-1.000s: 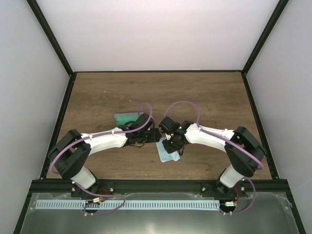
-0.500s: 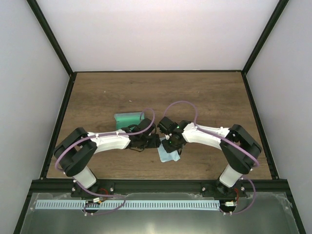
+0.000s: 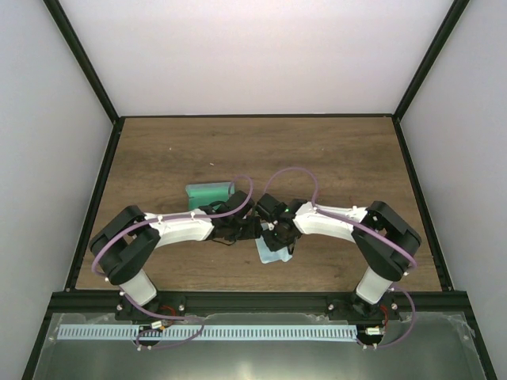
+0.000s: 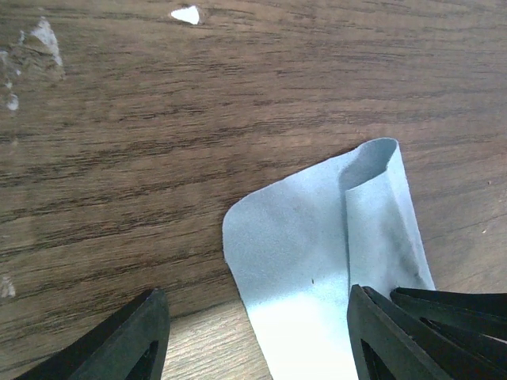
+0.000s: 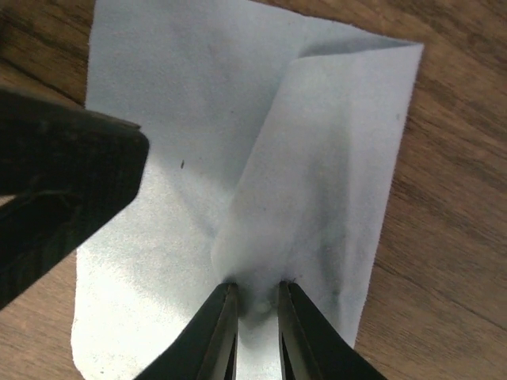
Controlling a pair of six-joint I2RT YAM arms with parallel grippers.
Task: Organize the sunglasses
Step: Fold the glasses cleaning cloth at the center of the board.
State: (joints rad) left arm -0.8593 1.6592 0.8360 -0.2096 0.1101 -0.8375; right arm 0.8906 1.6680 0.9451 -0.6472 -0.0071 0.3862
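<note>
Setting: a brown wood-grain surface [image 3: 238, 150], enclosed by pale walls [image 3: 253, 55].

Right jaws: narrow, and I hold a raised pucker of the light blue cloth [image 5: 198, 119] in them. My two fingers [image 5: 218, 332] stand close together, and the fabric bulges between their tips.

Left jaws: wide and holding nothing. One finger [image 4: 119, 348] is over bare wood. The other is at the cloth's edge, just beside my right fingers. Only the tips show at the bottom of the left wrist view.

Cloth: flat on the surface, with one corner folded over onto itself. From above, only its near part shows below my two wrists, which cover the rest.

Case [image 3: 207, 192]: green inside, lying beyond my left forearm and apart from the cloth. Its right end is cut off by my arm and cable.

Marks: a small white chip [image 4: 186, 14] and some pale scuffs in the wood, away from the cloth.

Sunglasses: I cannot make them out in any view, and my wrists hide the stretch of surface beneath them. I cannot tell where the sunglasses lie relative to either jaws.
</note>
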